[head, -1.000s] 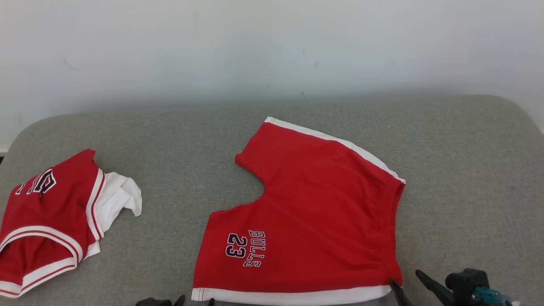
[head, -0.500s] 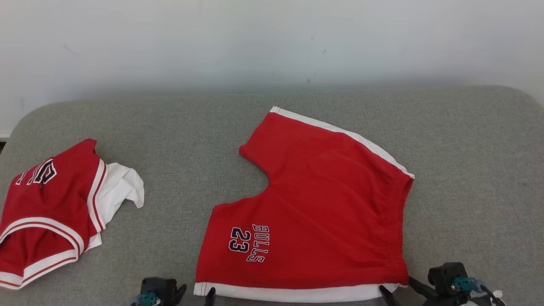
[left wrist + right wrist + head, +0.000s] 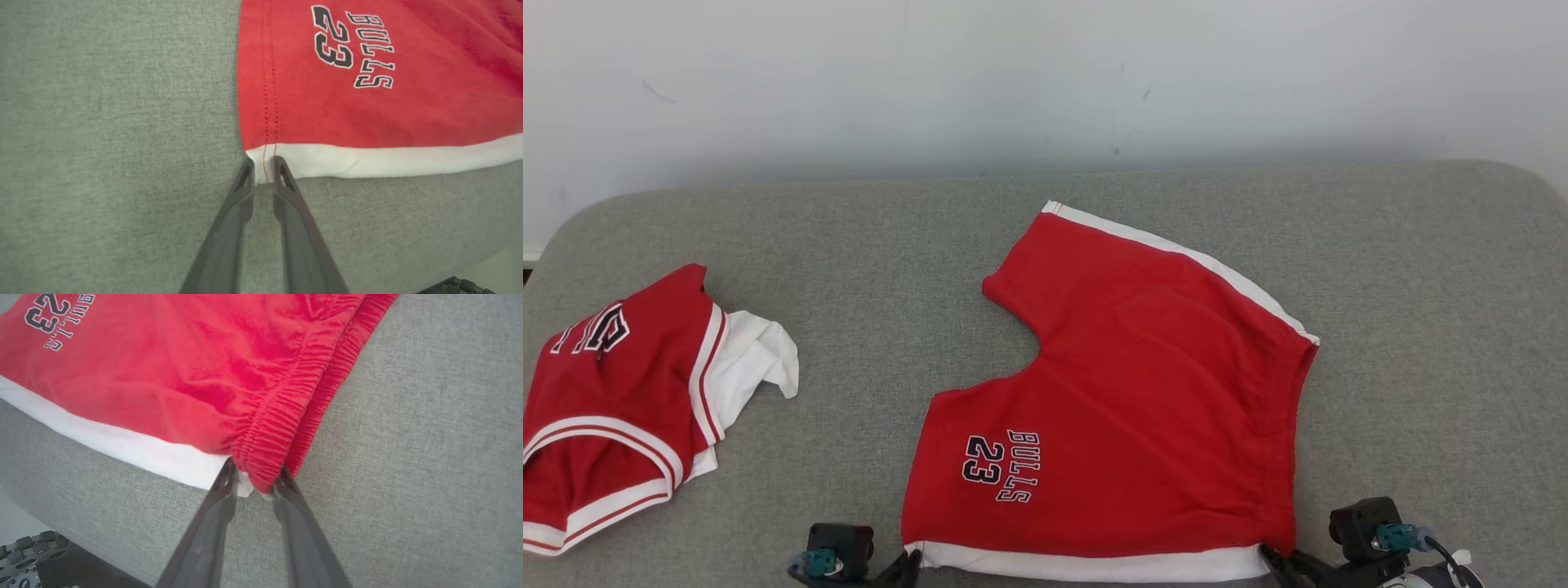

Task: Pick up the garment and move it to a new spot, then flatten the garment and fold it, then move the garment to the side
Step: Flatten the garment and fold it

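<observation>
Shorts [image 3: 1127, 408] sideways, waistband [image 3: 1278, 441] rightward

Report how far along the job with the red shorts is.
Done, apparently: the red shorts lie spread flat on the grey cushion. In hand: the left gripper pinches the near hem corner and the right gripper the near waistband corner, likely to start the fold. Left: no fold is made yet, and the shorts have not gone to the side.
</observation>
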`<state>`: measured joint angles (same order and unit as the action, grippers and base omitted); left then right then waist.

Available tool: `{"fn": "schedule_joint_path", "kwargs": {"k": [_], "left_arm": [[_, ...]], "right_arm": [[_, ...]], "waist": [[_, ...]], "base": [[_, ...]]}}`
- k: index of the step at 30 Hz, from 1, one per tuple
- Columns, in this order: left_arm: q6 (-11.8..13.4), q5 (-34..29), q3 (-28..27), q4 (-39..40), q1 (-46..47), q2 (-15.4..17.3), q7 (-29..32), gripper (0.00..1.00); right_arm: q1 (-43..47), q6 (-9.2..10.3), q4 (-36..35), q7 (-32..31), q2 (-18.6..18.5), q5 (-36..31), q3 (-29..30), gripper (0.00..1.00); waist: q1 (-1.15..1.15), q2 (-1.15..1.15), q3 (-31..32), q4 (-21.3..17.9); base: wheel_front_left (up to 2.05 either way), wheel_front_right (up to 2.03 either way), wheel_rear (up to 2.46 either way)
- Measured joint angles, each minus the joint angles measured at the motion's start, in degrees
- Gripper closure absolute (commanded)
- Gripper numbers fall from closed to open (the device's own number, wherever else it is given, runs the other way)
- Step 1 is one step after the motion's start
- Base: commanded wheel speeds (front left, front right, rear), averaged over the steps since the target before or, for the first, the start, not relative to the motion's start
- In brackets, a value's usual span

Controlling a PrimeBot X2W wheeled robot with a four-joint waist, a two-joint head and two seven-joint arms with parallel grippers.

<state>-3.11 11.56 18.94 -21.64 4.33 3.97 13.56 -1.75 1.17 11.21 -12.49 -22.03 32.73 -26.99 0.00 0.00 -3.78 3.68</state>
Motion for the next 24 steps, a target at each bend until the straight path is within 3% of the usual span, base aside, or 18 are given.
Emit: {"fn": "schedule_joint_path", "kwargs": {"k": [10, 24], "left_arm": [[0.1, 0.0, -0.1, -0.7, 0.6, -0.1, -2.1, 1.00], [-0.5, -0.2, -2.9, 11.7, 1.9, 4.9, -4.4, 1.00]], "right_arm": [[0.0, -1.19, 0.1, 0.0, 0.3, 1.2, 0.6, 1.00], [-0.3, -4.28, -7.7, -0.4, -1.4, 8.5, 5.0, 1.00]], "waist": [[0.00, 0.00, 0.6, 0.3], [0.00, 0.00, 0.7, -1.8]], "base": [[0.00, 0.00, 0.00], [0.00, 0.00, 0.00]]}}
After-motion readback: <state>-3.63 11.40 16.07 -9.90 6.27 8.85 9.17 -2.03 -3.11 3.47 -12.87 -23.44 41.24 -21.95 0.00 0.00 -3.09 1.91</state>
